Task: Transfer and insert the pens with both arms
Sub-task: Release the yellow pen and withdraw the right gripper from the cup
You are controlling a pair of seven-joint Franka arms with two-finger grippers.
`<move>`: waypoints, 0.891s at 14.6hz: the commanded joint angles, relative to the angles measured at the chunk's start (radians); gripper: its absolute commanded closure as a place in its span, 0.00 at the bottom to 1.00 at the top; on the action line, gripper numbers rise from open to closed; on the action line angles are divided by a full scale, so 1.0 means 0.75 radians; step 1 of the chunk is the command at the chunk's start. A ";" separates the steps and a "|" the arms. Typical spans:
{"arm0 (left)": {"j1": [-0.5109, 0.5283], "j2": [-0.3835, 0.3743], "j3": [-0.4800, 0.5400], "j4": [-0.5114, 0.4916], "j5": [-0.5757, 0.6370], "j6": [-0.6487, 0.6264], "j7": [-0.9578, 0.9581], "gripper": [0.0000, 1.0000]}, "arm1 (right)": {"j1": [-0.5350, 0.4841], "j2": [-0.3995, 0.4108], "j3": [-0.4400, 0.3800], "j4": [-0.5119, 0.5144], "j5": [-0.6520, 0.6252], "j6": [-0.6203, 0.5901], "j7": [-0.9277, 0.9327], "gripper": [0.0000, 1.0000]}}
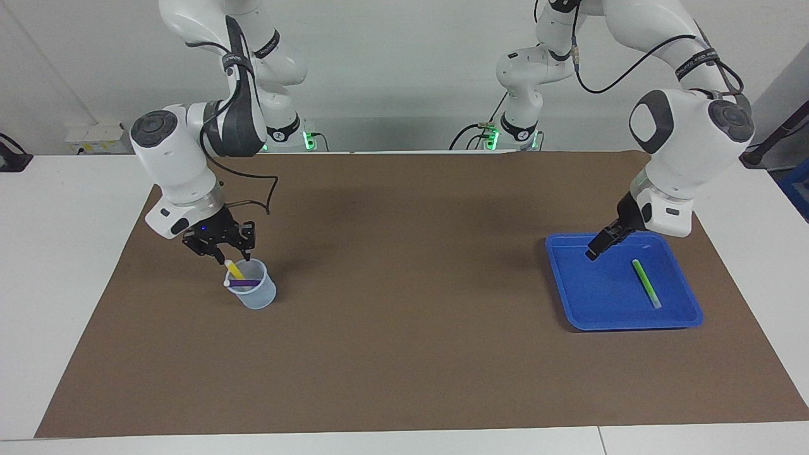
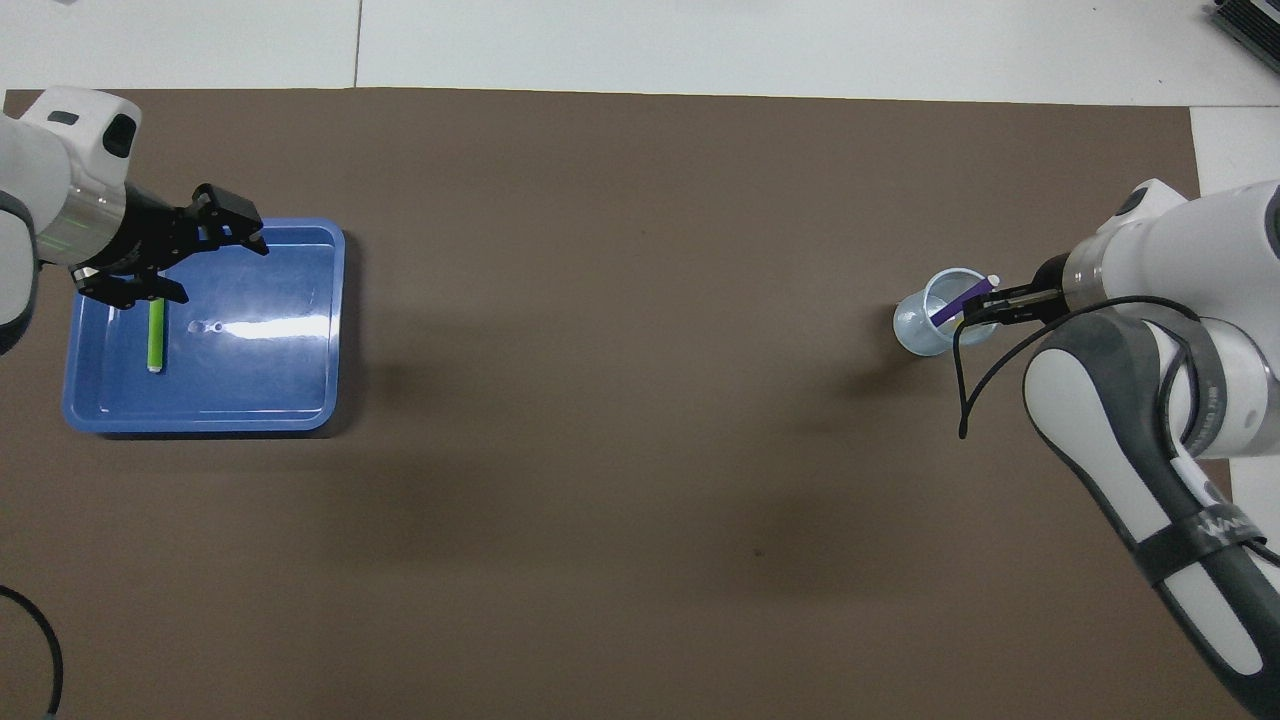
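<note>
Your left arm reaches out from its base, elbow high, wrist angled down, and the left gripper (image 1: 597, 246) hangs over the blue tray (image 1: 594, 297) at the edge farthest from the robots. Its fingers are spread wide, with nothing between them. The green pen (image 1: 646, 283) lies flat on the tray floor, a little toward the left arm's end of the table from those fingers, and the facing view shows clear air between pen and gripper. Over at the right arm's end, your right arm bends steeply down, forearm nearly upright, and the right gripper (image 1: 229, 254) sits just above the clear cup (image 1: 256, 294). The fingertips stand apart here too, not pinching anything. The yellow pen (image 1: 235, 270) leans inside the cup, its whitish top right below the gripper; whether a finger touches it, I can't tell. The purple pen (image 1: 243, 283) is in the cup as well, tilted against the rim. Cup and tray are well apart on the brown mat (image 1: 404, 354).
</note>
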 commanded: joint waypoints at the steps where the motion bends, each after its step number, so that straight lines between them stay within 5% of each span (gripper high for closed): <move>1: 0.049 -0.033 -0.007 -0.023 0.052 -0.010 0.113 0.00 | -0.006 -0.001 0.006 0.047 -0.024 -0.032 0.030 0.00; 11: 0.155 0.039 -0.007 -0.062 0.262 0.174 0.602 0.00 | -0.016 -0.083 0.008 0.421 -0.117 -0.625 0.030 0.00; 13: 0.184 0.075 -0.007 -0.080 0.271 0.256 0.637 0.00 | -0.006 -0.171 0.012 0.454 -0.106 -0.764 0.028 0.00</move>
